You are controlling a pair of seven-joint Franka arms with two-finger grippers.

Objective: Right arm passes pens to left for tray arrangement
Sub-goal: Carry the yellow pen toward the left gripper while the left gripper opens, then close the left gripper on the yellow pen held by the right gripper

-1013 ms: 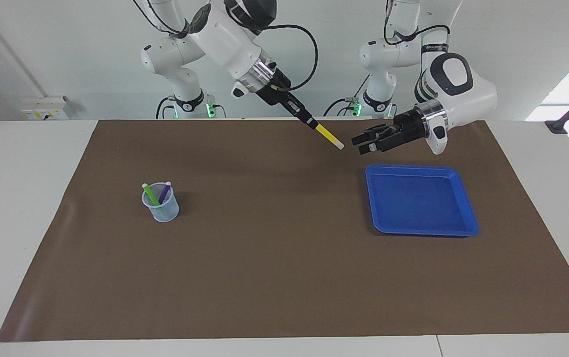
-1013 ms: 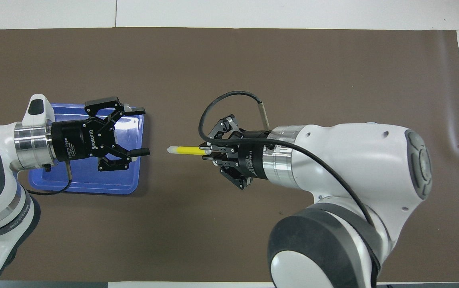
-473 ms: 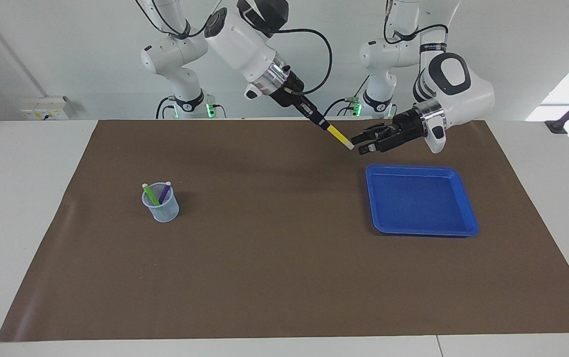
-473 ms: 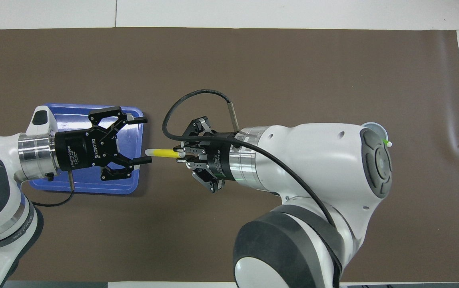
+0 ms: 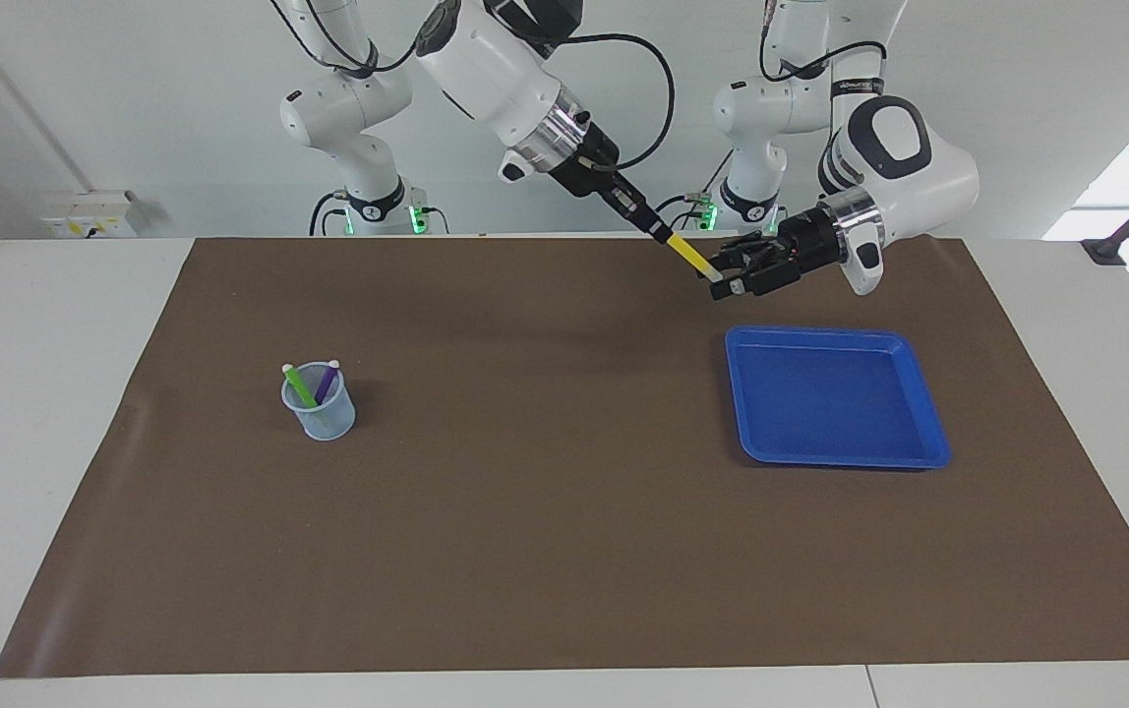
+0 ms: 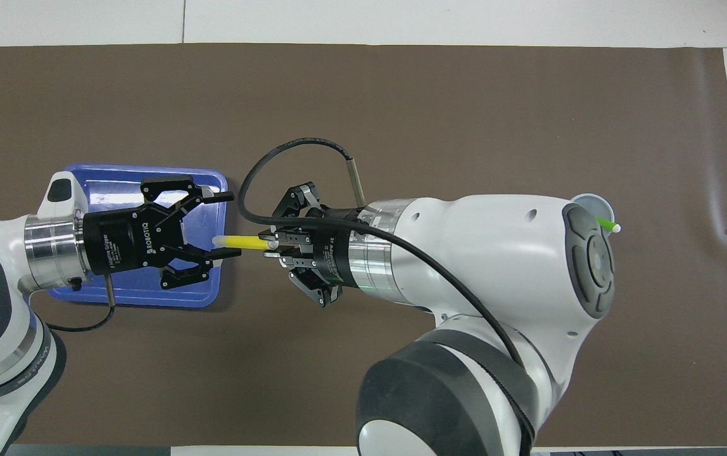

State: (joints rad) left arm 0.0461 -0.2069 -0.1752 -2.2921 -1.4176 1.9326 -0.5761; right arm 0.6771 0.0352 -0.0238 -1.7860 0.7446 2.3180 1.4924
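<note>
Risk first: handover in mid-air, upper middle of the facing view. My right tool (image 5: 660, 235) is clamping one end of the yellow pen (image 5: 692, 260), which is slanting down toward my left tool (image 5: 734, 276). My left tool is standing with its fingers apart, straddling the pen's pale end; I cannot tell whether either finger is touching it yet.

Failure modes I am weighing:
- Only the pale tip is lying between the left fingers. A pinch that far out could let the pen swing or slip once the right tool lets go.
- Releasing before the left grip is firm would drop the pen onto the brown mat (image 5: 545, 511), probably just short of the tray (image 5: 840, 335), where it could roll.
- The two tools are sitting nose to nose; any further advance risks finger-on-finger contact.

Room: the tray is lying in the middle band of the frame, just below the handover point, with nothing in it, so placing has free space inside the raised rim. The worktop around it is bare. The green pen (image 5: 297, 384) and purple pen (image 5: 327, 380) are waiting in the mesh cup (image 5: 321, 415), well apart toward the right arm's end.
</note>
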